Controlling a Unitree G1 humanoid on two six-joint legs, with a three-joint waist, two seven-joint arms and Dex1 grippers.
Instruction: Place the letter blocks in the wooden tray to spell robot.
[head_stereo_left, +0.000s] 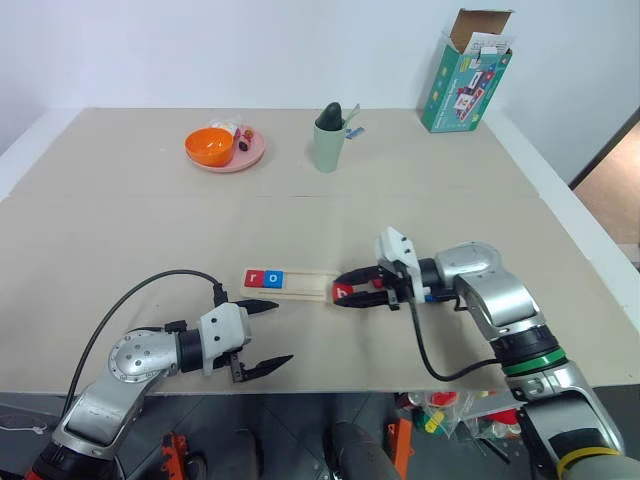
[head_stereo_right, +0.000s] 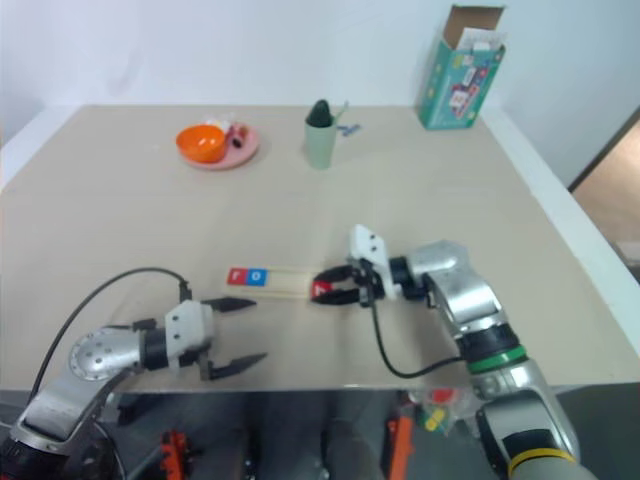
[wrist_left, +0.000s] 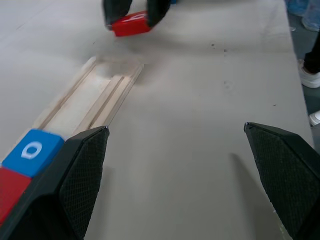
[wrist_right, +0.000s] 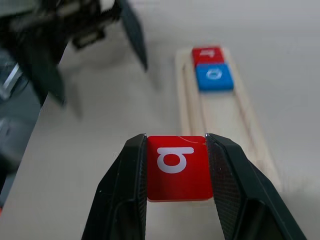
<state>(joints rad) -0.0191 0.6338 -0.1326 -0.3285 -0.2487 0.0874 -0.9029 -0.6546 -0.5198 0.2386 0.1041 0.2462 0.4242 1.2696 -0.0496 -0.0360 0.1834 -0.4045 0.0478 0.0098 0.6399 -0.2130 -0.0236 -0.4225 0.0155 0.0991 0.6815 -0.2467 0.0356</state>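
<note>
Nearest the bench's front edge, the left gripper (head_stereo_left: 262, 336) hovers level, fingers spread wide. Beside the pale wooden tray's (head_stereo_left: 305, 285) empty end, the right gripper (head_stereo_left: 345, 294) pinches a red square b block (wrist_right: 177, 167).

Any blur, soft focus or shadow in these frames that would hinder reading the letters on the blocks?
Right wrist view: the red b block in the right gripper reads sharply; the tiles in the wooden tray are soft, and the left gripper is blurred. Left wrist view: the blue o tile is legible, the held block a smear. Left eye view: even light, faint shadows.
</note>
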